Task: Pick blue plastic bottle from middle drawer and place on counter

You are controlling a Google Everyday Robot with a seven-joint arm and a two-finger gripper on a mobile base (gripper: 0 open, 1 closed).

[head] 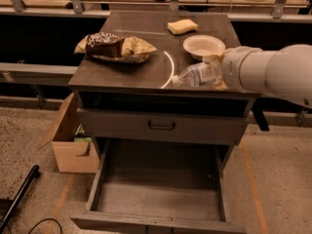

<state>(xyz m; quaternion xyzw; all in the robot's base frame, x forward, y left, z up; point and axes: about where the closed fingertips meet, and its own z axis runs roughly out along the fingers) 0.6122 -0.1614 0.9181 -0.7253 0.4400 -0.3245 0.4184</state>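
Observation:
My gripper (211,73) comes in from the right on a thick white arm and is shut on the blue plastic bottle (195,76). The bottle lies on its side, white cap pointing left, just above the front right part of the counter (131,69), beside the pale curved streak (170,68). The middle drawer (161,191) stands pulled open low in front of the cabinet. Its grey floor is bare.
On the counter lie a crumpled chip bag (114,48), a white bowl (204,45) and a yellow sponge (182,26). A closed drawer front with a black handle (161,126) sits above the open drawer. A cardboard box (73,140) stands left of the cabinet.

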